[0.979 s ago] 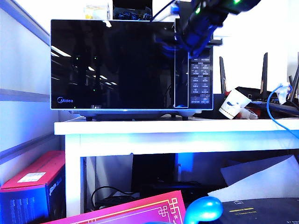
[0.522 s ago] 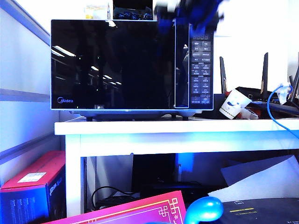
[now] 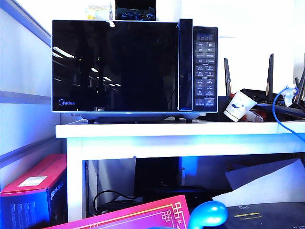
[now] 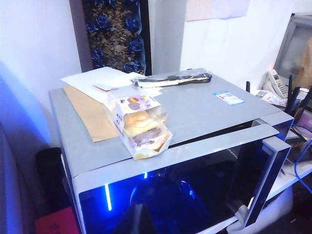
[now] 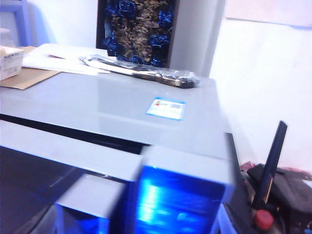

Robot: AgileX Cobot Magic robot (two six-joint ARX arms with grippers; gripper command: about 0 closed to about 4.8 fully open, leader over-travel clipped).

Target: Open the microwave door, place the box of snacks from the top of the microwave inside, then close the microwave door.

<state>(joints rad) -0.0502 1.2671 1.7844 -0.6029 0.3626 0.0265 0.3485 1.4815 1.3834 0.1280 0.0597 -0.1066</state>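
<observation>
The microwave (image 3: 134,67) stands on the white table (image 3: 181,136), and the task looks barely begun. In the exterior view the microwave door (image 3: 114,66) appears flush with the front, its tall dark handle strip (image 3: 185,64) just beside the button panel (image 3: 205,71). The left wrist view suggests otherwise: a thin dark gap runs between the door's top edge and the grey top of the oven, widening toward the handle end, so the door may be cracked open a little on that side; the right wrist view shows a similar dark slit. It is in any case far from open enough for anything to pass inside. The box of snacks (image 4: 140,126) lies on top of the microwave near its front edge, partly over a brown sheet of paper (image 4: 90,113) and untouched by either arm; in the exterior view only its pale top (image 3: 97,12) peeks over the roof on the left. Each pincer shows at the bottom of its own wrist view: the left pincer is closed on nothing, looking down on the oven's roof from the front left, and the right pincer is spread wide above the handle corner, holding nothing. Still to do, by my reading: swing the door fully open, lift the box off the roof, set it inside, and shut the door.
</observation>
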